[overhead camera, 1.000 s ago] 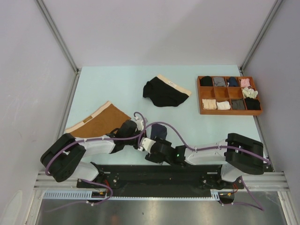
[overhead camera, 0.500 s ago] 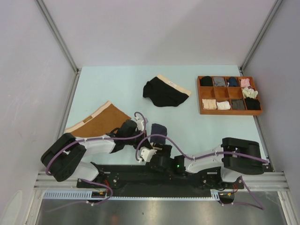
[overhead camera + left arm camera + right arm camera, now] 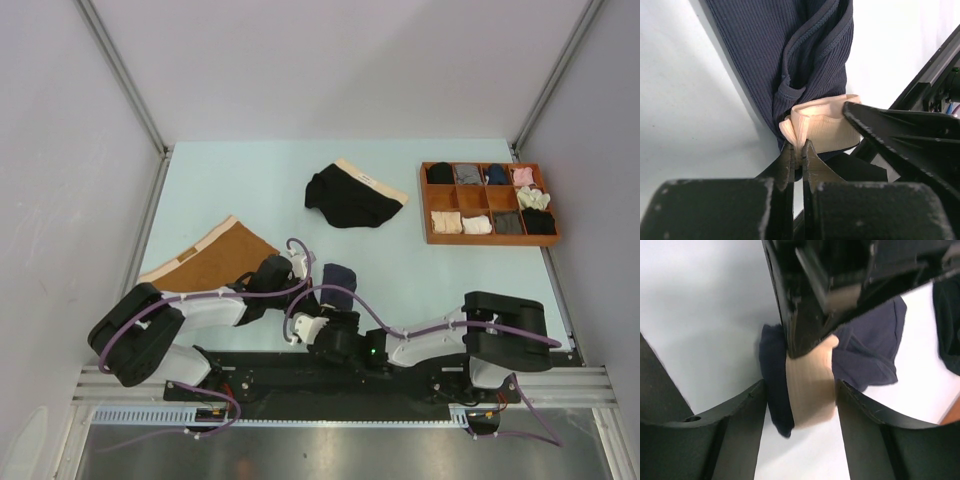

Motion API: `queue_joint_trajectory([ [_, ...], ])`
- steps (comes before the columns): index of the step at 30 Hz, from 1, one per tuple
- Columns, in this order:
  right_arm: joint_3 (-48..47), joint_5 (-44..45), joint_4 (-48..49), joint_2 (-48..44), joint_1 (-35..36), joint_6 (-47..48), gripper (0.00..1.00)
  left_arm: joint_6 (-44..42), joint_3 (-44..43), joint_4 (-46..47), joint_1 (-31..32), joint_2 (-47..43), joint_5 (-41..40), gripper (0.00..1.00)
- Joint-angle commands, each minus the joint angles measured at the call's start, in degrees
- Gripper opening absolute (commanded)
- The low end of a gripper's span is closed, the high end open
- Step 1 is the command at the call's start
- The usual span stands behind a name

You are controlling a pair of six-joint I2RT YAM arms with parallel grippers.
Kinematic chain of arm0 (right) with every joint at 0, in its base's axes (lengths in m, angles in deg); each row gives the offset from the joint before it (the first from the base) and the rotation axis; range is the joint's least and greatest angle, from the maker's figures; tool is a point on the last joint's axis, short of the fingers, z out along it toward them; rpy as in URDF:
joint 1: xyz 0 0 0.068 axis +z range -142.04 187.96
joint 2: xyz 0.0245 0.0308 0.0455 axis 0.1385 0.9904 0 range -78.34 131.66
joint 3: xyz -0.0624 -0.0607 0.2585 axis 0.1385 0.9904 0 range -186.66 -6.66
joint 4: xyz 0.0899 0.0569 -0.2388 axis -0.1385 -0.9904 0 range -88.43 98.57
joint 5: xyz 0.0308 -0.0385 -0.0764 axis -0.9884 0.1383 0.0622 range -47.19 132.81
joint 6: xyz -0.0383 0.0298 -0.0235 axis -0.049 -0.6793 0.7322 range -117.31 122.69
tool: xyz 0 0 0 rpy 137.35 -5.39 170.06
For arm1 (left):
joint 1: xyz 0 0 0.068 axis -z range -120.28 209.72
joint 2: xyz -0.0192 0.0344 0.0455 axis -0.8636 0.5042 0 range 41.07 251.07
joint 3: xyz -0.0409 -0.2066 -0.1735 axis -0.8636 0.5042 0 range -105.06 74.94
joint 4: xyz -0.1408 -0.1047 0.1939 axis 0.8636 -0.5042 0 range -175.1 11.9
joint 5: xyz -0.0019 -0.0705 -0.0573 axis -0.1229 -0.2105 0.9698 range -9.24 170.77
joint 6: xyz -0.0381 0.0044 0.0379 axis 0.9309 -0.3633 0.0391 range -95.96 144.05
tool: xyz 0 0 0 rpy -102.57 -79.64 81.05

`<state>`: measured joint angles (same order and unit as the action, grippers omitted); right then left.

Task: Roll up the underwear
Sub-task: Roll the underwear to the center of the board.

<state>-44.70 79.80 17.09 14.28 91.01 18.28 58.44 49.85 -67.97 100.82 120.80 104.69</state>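
Observation:
The navy blue underwear (image 3: pixel 339 276) lies folded near the table's front edge, its beige waistband (image 3: pixel 822 125) bunched at the near end. My left gripper (image 3: pixel 798 151) is shut on a pinch of that waistband. My right gripper (image 3: pixel 801 402) is open and straddles the same folded end from the near side, the waistband (image 3: pixel 810 385) between its fingers (image 3: pixel 867 412). In the top view the left gripper (image 3: pixel 303 289) and right gripper (image 3: pixel 320 308) meet at the navy piece. The rust-brown underwear (image 3: pixel 212 254) lies flat to the left. The black underwear (image 3: pixel 350 198) lies further back.
A wooden tray (image 3: pixel 487 238) with compartments holding several rolled garments stands at the back right. The black base rail (image 3: pixel 320 375) runs along the near edge just in front of both grippers. Purple cables loop over both arms.
My right gripper has stayed nearly in place, and its jaws have narrowed around the waistband end. The left gripper has kept its pinch in place.

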Motion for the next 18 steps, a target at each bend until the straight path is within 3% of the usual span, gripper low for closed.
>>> queue_joint_trajectory([
  [1, -2.03, -7.10, -5.43, 3.79, -1.74, -0.39, 0.60, -2.49, 0.56, -6.18, 0.12, 0.70, 1.83, 0.00],
  [6, -4.58, -12.63, -10.34, 5.73, -3.85, -0.65, 0.36, -2.40, 1.00, -5.03, 0.12, 0.43, 2.62, 0.00],
  [11, -6.43, -14.84, -13.52, 6.87, -4.38, -0.48, 0.00, -1.79, 1.00, -4.51, 0.03, -0.18, 3.23, 0.03],
  [13, -6.78, -16.33, -14.48, 6.87, -4.56, -0.56, 0.00, -1.43, 1.09, -4.07, -0.41, -0.79, 3.15, 0.12],
  [16, -7.92, -18.44, -16.94, 6.35, -4.56, -1.35, 0.00, -0.64, 0.74, -4.76, -1.54, -2.81, 1.83, 0.36],
  [18, -9.06, -20.45, -18.00, 5.21, -4.47, -1.97, 0.00, -0.38, 0.12, -5.56, -2.51, -4.92, 1.04, 0.58],
])
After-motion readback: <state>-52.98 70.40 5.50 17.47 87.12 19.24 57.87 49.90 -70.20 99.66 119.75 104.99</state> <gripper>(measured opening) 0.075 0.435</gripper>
